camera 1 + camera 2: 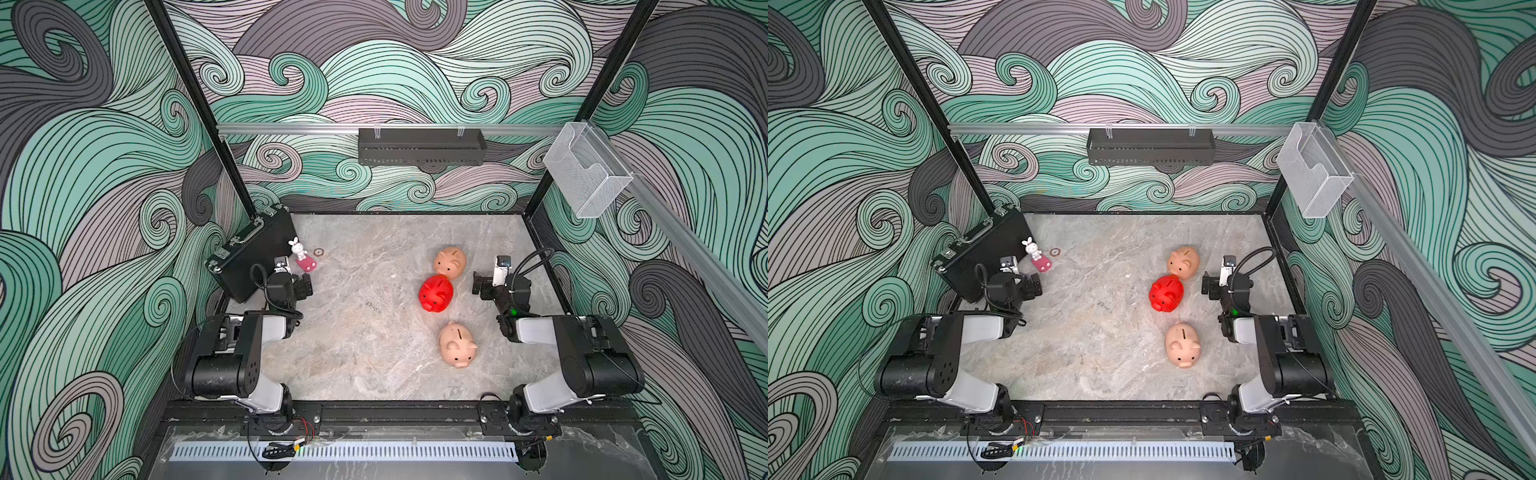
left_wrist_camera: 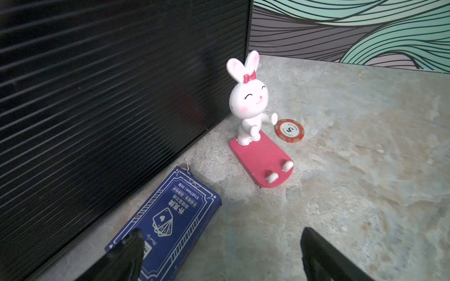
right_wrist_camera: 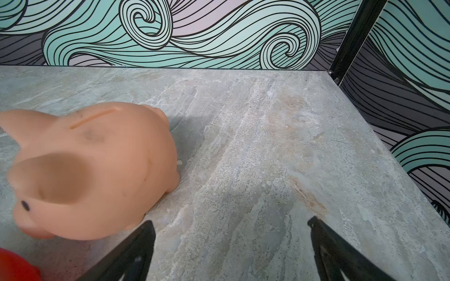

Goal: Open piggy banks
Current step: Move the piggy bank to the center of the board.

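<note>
Both grippers, left point(image 1: 306, 286) and right point(image 1: 478, 285), spread wide, empty. Pigs upright, so plugs face down: far peach piggy bank point(image 1: 450, 262) touching red piggy bank point(image 1: 435, 293); flip first.

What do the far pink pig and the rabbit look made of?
Far pink pig: seemingly soft matte plastic or vinyl, with a dull, even sheen and moulded seam. Rabbit: likely hard glossy plastic or resin, with bright highlights and painted face.

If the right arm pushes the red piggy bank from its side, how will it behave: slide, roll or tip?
The red piggy bank is round-bodied, so it would probably rock or roll rather than slide straight. Its glossy shell looks hard and likely slippery for the fingers. It appears to touch the far peach piggy bank, so a push toward that one would likely move both.
</note>
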`<state>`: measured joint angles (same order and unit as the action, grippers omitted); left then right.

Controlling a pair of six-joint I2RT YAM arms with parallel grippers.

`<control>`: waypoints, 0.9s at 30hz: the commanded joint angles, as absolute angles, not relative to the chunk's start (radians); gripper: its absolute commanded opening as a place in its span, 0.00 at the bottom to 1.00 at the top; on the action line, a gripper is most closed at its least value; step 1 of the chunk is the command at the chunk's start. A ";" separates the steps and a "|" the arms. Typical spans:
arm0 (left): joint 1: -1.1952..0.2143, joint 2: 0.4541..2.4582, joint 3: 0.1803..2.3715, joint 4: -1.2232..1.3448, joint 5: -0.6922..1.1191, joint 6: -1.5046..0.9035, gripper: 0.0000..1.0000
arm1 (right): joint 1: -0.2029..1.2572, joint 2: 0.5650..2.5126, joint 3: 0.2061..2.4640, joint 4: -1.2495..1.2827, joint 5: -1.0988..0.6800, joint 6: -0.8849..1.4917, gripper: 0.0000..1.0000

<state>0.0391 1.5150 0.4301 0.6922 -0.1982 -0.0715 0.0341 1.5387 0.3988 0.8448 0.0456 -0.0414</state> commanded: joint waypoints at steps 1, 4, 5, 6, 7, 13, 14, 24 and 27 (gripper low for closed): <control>0.046 1.518 0.456 0.686 -0.210 -0.082 0.99 | 0.030 1.539 0.409 0.843 0.033 -0.034 0.99; 0.044 1.518 0.456 0.686 -0.210 -0.082 0.99 | 0.027 1.541 0.410 0.846 0.029 -0.032 0.99; 0.044 1.519 0.456 0.686 -0.209 -0.083 0.99 | 0.026 1.541 0.409 0.845 0.028 -0.032 0.99; 0.044 1.517 0.457 0.686 -0.209 -0.082 0.99 | 0.025 1.541 0.409 0.844 0.027 -0.032 0.99; 0.044 1.518 0.457 0.686 -0.209 -0.082 0.99 | 0.025 1.542 0.410 0.844 0.028 -0.032 0.99; 0.044 1.519 0.456 0.686 -0.209 -0.082 0.98 | 0.025 1.541 0.409 0.844 0.028 -0.032 0.99; 0.045 1.518 0.456 0.686 -0.210 -0.083 0.99 | 0.025 1.540 0.409 0.845 0.027 -0.032 0.99; 0.042 1.492 0.463 0.657 -0.140 -0.045 0.99 | 0.028 1.516 0.406 0.834 0.027 -0.034 0.99; 0.038 1.432 0.449 0.632 -0.153 -0.047 0.98 | 0.028 1.480 0.404 0.807 0.043 -0.026 0.99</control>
<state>0.0391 1.4975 0.4305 0.6605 -0.1684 -0.0597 0.0288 1.5192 0.3988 0.8249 0.0418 -0.0410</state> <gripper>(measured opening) 0.986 0.986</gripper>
